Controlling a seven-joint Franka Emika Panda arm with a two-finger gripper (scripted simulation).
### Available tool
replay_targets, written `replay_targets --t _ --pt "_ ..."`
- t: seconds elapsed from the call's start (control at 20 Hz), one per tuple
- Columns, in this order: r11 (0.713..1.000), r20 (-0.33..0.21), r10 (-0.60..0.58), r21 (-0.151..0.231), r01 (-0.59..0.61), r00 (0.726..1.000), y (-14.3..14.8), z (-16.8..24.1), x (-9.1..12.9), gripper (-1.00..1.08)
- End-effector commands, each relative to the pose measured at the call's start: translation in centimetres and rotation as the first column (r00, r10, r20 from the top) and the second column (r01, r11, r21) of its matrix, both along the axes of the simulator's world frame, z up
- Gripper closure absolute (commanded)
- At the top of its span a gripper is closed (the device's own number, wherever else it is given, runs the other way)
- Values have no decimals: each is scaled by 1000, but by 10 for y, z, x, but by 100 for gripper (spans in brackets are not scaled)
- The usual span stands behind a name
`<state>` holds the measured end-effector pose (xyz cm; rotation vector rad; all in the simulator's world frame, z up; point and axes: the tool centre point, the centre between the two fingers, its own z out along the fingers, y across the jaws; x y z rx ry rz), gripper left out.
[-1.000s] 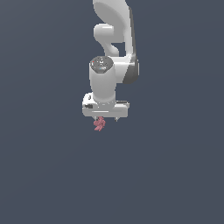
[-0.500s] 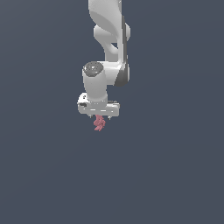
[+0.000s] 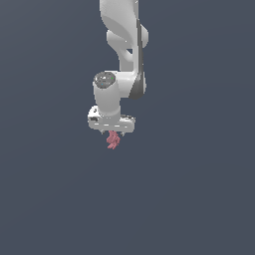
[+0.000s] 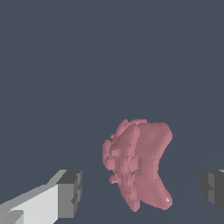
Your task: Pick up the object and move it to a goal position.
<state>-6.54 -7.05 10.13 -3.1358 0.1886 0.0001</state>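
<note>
The object (image 3: 113, 141) is a small pinkish-red piece of irregular form, lobed and knobbly on one side and smoother on the other, with a curved tail tapering away from the body; it sits directly beneath the end effector (image 3: 112, 133) in the exterior view and appears much smaller than the white hand above it. In the wrist view the object (image 4: 138, 164) lies between the two dark finger pads (image 4: 70, 194), with clear gaps visible on both sides, so the end effector is spread wide and has hold of nothing. Judged from its size, the piece should be light; it looks stiff, though the render gives no firm evidence of that. The uneven lobes offer poor flat contact, so a grip across the thicker middle of the body looks sounder than one on the thin tail, where it could pivot or slip out. Whether the object rests on the worktop or sits slightly clear of it cannot be determined, as the background is a uniform dark grey (image 3: 199, 199). No other items appear near it, and nothing visible obstructs closing or lifting.
</note>
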Motion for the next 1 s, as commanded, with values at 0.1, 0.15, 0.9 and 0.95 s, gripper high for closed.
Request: replay_targets --t 0.1,0.15,0.9,0.95 --pt "1000 -1 0 0 0 1000 0 -14 -1 -92" --pt "1000 -1 0 0 0 1000 0 -19 -1 -92" --pt "1000 0 -1 0 1 1000 0 -48 -1 108" --pt "1000 0 -1 0 1 1000 0 -48 -1 108"
